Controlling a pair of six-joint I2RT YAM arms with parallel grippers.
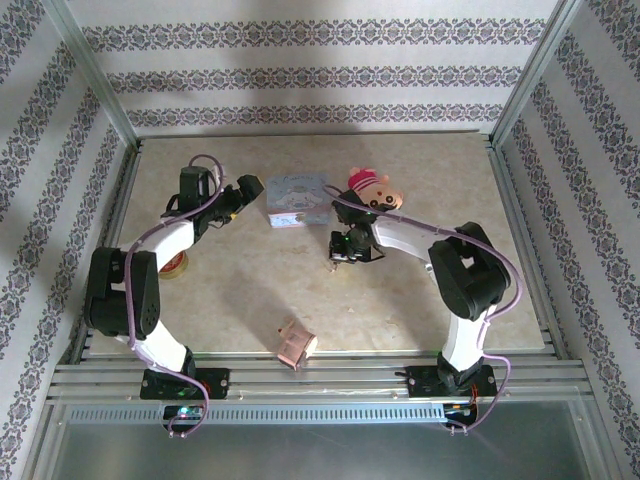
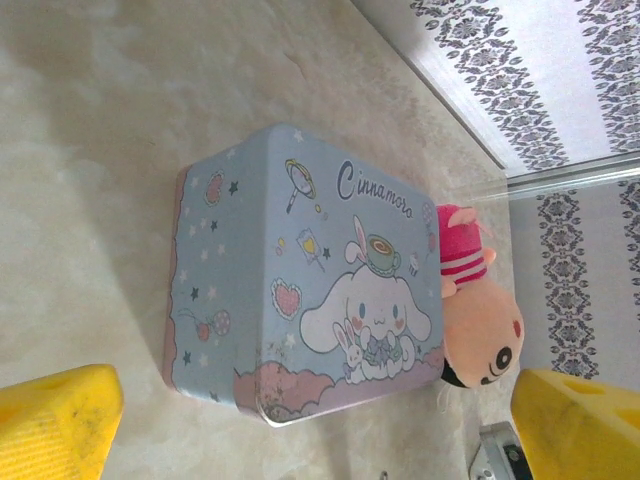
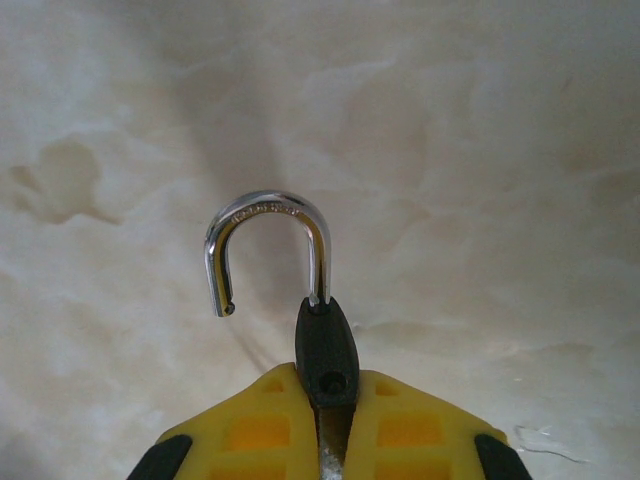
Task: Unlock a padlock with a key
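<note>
My right gripper (image 3: 325, 405) is shut on the dark body of the small padlock (image 3: 325, 345). Its silvery shackle (image 3: 262, 213) stands open, one end free of the body and hanging over the marbled table. From above, that right gripper (image 1: 345, 250) points down near the table's middle. My left gripper (image 1: 245, 195) is open, its yellow fingers (image 2: 60, 420) spread wide with nothing between them, just left of the pale-blue tin (image 2: 300, 270). The key is out of view.
The cartoon-printed tin (image 1: 297, 200) stands at the back centre with a pink plush toy (image 1: 372, 188) a little way off to its right. A pinkish-copper boxy object (image 1: 296, 342) lies near the front edge. A small round thing (image 1: 175, 265) sits under the left arm.
</note>
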